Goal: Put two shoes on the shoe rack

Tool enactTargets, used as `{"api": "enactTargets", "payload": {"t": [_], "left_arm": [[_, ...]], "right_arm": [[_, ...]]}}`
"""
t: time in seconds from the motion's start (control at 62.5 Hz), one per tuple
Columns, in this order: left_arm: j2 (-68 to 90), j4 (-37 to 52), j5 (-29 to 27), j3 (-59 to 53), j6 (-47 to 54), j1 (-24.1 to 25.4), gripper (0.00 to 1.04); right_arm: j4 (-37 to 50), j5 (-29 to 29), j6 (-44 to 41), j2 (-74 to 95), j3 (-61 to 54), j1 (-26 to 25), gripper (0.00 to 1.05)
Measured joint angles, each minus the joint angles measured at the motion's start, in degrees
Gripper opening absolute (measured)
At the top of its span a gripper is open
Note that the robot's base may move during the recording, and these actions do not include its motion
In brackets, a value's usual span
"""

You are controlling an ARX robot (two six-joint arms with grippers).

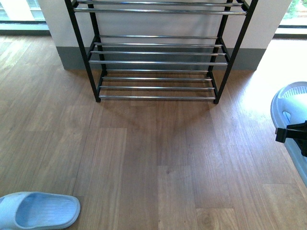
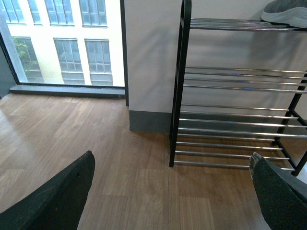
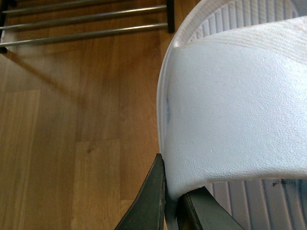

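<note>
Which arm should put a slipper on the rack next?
Probably the right. The right gripper is pinching a blue slipper well short of the rack, while the left gripper is open and empty.

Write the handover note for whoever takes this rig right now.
Right gripper: shut on the edge of a pale blue slide, off to the robot's right, short of the shoe rack.
Left gripper: open, empty, facing the rack.
Second slide: on the floor, near left.
A grey sneaker sits on an upper tier; the lower tiers in view are bare.
Done: one slide gripped. Left: rack it, then fetch and rack the second.
</note>
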Motion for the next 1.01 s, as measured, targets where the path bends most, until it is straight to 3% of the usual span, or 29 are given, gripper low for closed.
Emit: {"api": "enactTargets", "payload": {"t": [0.096,0.128,0.192,0.272,0.352,0.512,0.608,0.768,1.008], "left_arm": [[1.1,-1.9,-2.5,0.5,-1.2,-0.8,0.95],[4.7,-8.2,-11.7,3.0,-5.2,-3.2,0.95],[15.4,-12.1,-20.7,5.3,-12.7,-2.7,0.95],[27.1,-7.6,-19.1,5.3,-19.4,1.0,0.95],[42.4,3.0,-17.0,5.3,-24.7,3.0,0.95],[76.1,26.0,-14.6,7.4,-32.0,3.2,0.95],[94.7,34.9,-14.1,10.5,-34.2,2.3,0.95],[116.7,41.1,-13.5,16.9,-36.0,1.5,0.95],[143.6,42.8,-13.1,29.2,-38.7,2.3,0.95]], "right_arm": [[0.0,0.0,0.0,0.0,0.0,0.1,0.02],[0.0,0.0,0.0,0.0,0.0,0.1,0.02],[0.0,0.1,0.1,0.0,0.0,0.1,0.02],[0.0,-0.1,0.1,0.0,0.0,0.1,0.02],[0.0,-0.1,0.1,0.0,0.0,0.1,0.02],[0.0,0.0,0.1,0.0,0.0,0.1,0.02],[0.0,0.0,0.1,0.0,0.0,0.1,0.02],[0.0,-0.1,0.1,0.0,0.0,0.1,0.02],[0.0,0.0,0.1,0.0,0.0,0.1,0.02]]}}
